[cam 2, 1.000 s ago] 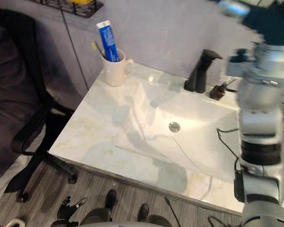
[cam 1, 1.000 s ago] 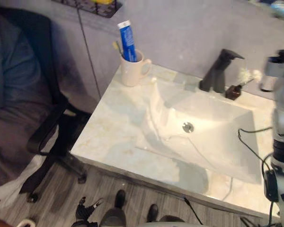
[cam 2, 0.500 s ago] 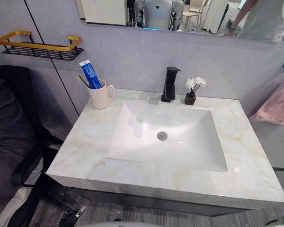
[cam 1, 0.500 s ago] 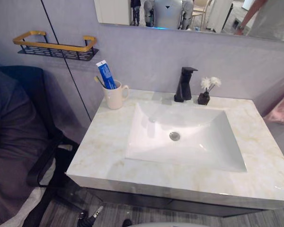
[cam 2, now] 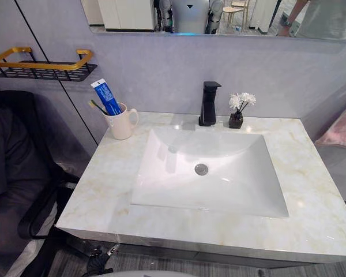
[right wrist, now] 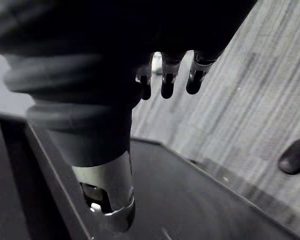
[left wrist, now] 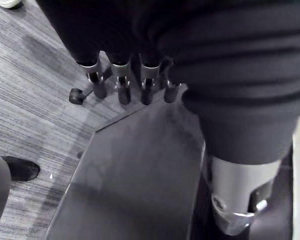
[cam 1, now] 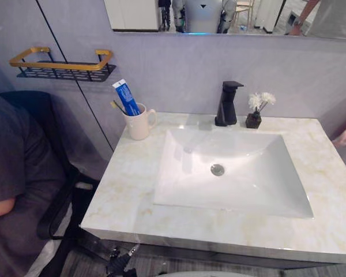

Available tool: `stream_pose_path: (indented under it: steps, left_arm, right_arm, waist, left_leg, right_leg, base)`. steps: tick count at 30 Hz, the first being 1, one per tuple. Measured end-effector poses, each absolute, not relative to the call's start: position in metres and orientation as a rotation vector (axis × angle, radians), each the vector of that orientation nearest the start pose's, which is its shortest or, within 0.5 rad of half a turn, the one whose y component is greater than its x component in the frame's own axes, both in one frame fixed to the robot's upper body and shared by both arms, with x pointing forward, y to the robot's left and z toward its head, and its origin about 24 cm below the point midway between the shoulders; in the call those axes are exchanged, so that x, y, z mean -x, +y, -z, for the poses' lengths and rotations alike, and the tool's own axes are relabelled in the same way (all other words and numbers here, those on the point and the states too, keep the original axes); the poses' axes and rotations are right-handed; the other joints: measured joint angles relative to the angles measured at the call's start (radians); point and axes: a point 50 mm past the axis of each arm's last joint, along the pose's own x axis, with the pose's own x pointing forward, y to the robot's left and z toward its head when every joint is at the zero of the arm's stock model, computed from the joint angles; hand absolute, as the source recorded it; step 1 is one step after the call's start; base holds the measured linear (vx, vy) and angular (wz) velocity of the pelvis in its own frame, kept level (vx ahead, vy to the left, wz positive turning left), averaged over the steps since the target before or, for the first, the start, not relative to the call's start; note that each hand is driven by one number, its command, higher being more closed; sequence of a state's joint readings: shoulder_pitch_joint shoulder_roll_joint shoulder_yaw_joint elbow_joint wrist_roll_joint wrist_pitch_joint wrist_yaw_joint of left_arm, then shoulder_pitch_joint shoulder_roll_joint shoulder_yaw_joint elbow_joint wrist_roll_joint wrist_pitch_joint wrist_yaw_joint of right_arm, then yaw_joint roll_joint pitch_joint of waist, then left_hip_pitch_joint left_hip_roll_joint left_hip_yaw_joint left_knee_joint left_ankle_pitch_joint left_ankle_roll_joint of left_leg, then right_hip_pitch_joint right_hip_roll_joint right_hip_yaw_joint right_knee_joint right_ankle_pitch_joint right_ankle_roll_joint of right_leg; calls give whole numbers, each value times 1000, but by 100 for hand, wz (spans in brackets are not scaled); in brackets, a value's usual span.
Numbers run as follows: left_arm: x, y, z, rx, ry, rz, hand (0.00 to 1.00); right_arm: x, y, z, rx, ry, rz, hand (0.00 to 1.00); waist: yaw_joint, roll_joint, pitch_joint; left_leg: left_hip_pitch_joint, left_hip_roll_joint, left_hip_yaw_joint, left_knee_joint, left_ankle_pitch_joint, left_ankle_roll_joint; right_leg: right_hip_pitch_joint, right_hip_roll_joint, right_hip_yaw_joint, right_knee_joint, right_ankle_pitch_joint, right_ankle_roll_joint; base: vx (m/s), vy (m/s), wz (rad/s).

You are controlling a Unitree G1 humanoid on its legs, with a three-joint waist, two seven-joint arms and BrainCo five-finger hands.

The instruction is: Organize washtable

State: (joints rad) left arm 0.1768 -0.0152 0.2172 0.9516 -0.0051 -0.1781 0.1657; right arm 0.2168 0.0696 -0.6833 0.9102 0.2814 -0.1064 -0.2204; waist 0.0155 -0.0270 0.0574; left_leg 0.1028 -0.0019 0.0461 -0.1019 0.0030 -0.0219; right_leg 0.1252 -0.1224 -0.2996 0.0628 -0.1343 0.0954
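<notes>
Hanging over the floor, left hand straight-fingered, empty | right hand relaxed, empty | mug holding toothpaste, frame's upper left, on bench

Left hand, fingers straight and holding nothing, over a dark flat panel, grey plank floor alongside

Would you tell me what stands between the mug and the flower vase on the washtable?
The black faucet stands between them, close beside the flower vase; the marble from the mug to it is bare, as both eye views show.
</notes>
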Motion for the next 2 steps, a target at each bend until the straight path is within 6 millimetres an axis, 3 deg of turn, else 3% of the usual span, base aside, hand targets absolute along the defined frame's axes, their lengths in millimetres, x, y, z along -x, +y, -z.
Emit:
stream_pose_path:
  steps: [2]
  left_arm:
    - [-86, 191, 154, 16, 945, -387, 0]
  right_arm:
    - [-30, -225, 160, -422, 1009, 1001, 0]
  waist:
    - [0, -6, 5]
  left_leg:
    - [2, -4, -11, 0, 0, 0]
  right_leg:
    - [10, -1, -5, -8, 0, 0]
  base:
    - [14, -2, 12]
